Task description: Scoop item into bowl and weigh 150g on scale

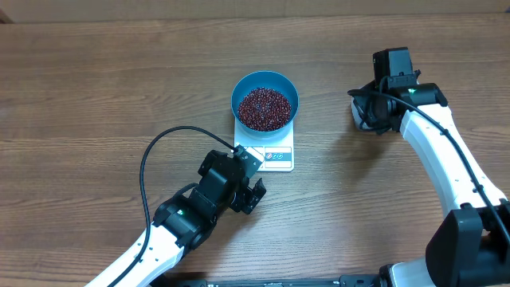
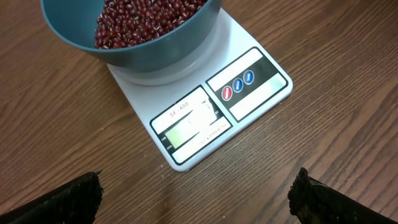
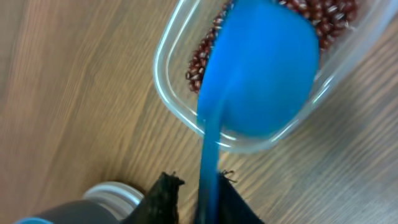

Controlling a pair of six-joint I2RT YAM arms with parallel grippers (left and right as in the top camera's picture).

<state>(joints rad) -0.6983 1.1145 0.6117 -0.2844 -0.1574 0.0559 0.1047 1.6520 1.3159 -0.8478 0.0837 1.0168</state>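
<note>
Right gripper (image 3: 199, 186) straddles the handle of the blue scoop (image 3: 261, 74), poised over the clear tub (image 3: 180, 106) of spare beans (image 3: 326, 22); its jaws grip it. Left gripper (image 2: 196, 193) hangs wide apart and empty just before the scale (image 2: 261, 87), its display (image 2: 186, 127) unreadable. The bowl (image 1: 239, 96) sits on the scale holding a heap of beans (image 1: 264, 108), so scooping looks largely done, with the weight left to confirm.
</note>
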